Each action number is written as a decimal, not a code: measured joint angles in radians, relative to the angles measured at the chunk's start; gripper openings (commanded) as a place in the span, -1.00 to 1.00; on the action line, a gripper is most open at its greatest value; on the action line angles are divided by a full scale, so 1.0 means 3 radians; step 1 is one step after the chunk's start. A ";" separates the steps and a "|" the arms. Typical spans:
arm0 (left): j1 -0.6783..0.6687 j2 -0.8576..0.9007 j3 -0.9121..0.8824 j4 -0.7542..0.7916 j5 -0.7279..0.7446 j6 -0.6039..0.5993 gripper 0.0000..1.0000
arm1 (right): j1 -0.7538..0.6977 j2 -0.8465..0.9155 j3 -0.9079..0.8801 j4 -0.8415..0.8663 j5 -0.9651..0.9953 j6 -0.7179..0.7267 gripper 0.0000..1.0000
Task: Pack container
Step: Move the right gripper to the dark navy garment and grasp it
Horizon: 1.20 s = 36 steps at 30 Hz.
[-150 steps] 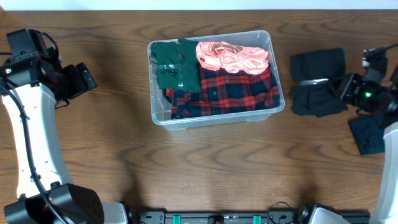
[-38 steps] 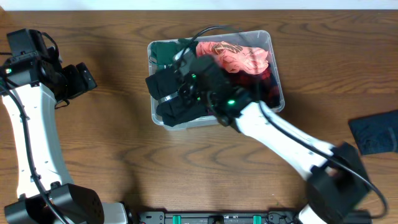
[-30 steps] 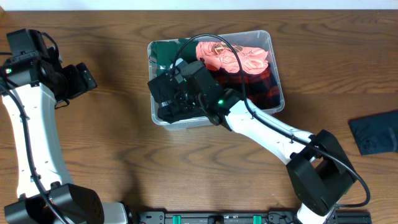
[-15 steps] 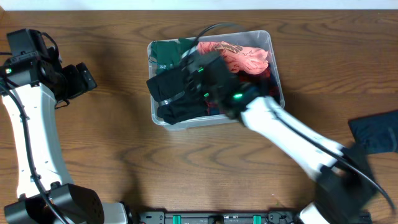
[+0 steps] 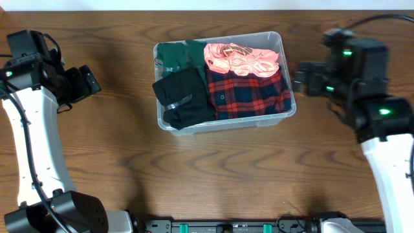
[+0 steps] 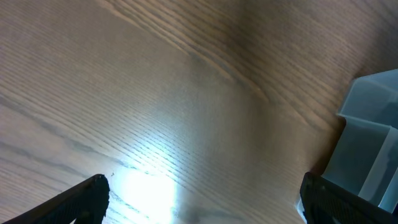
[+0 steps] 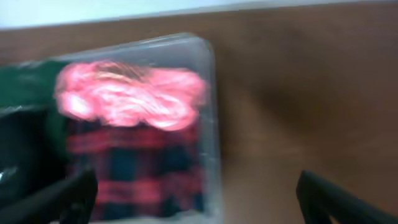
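Note:
The container, a clear plastic bin, stands mid-table. Inside lie a green garment, a pink garment, a red plaid shirt and a black garment at the front left. My right gripper hovers open just right of the bin, holding nothing. Its blurred wrist view looks down on the bin's right wall with the pink garment inside, right gripper empty. My left gripper stands open and empty far left of the bin, over bare wood.
A corner of the clear bin shows at the right edge of the left wrist view. The right arm stretches along the table's right side and covers what lies beneath it. Brown wood surrounds the bin.
My right gripper opened and let go of the black garment in the bin's front left. It then swung out to the right of the bin. The left arm stayed still.

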 measured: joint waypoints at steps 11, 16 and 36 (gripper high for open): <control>0.0000 0.0000 0.0000 0.0011 0.0000 0.0000 0.96 | -0.1582 0.0000 -0.0303 -0.0387 0.0192 0.0703 0.98; 0.0001 0.0000 0.0000 0.0010 0.0000 0.0000 0.96 | -0.2012 0.0000 -0.0631 -0.0229 0.0192 0.0787 0.98; 0.0001 0.0000 -0.0003 0.0010 0.0000 0.0000 0.96 | -0.2817 0.0233 -0.1976 0.1706 0.0075 0.0655 0.97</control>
